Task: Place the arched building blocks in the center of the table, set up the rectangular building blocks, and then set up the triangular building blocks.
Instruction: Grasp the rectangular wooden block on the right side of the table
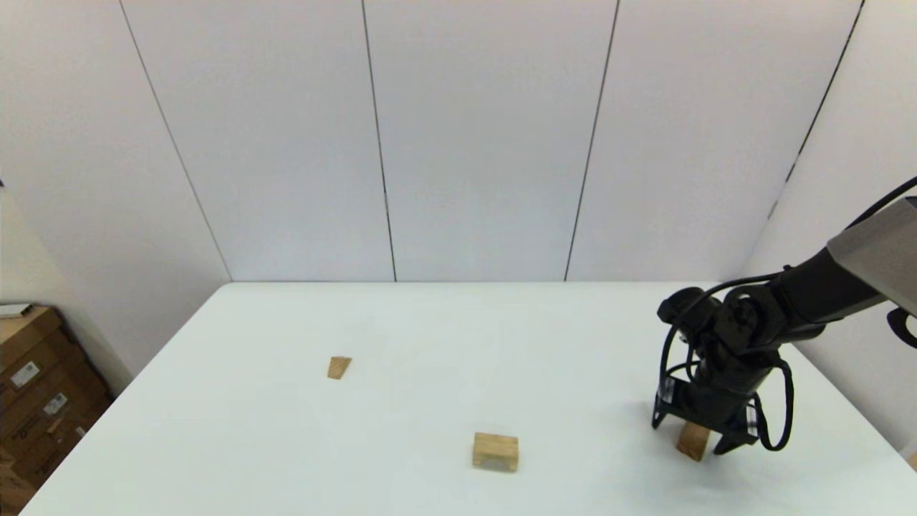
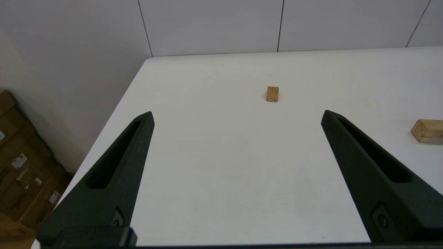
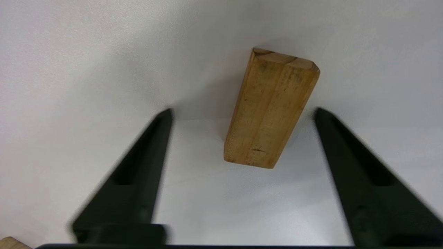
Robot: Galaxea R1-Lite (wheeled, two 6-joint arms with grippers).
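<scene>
Nearest the head camera: arch block [image 1: 495, 451], sitting on the white table [image 1: 401, 401] close to the near edge, roughly mid-width, cut-out side down as far as can be told. Right of it, near the right edge: right gripper [image 1: 693, 436] pointing down, fingers apart and closing, straddling the slab [image 1: 693, 439] without touching it. Seen from the right wrist: slab [image 3: 270, 109] lying flat on the table between the two black fingers [image 3: 147, 162], clear gaps on both sides, one end reaching past the fingertips. Farther back and to the left: wedge [image 1: 339, 367], alone, well apart from both other blocks.

Left gripper [image 2: 237, 116] out of the head view; from its own wrist camera, fingers [image 2: 117, 169] wide apart and holding nothing, hovering over the left part of the table, with the wedge [image 2: 272, 94] ahead and an end of the arch block [image 2: 427, 129] off to one side.

Smooth, white, matte tabletop. Pale panelled walls behind, split by thin dark seams. Brown cardboard boxes [image 1: 32, 387] stacked on the floor beside the left edge, with small white labels too small to read.

Broad bare stretches of table at centre and rear. Slab and right gripper fairly close to the right edge.
</scene>
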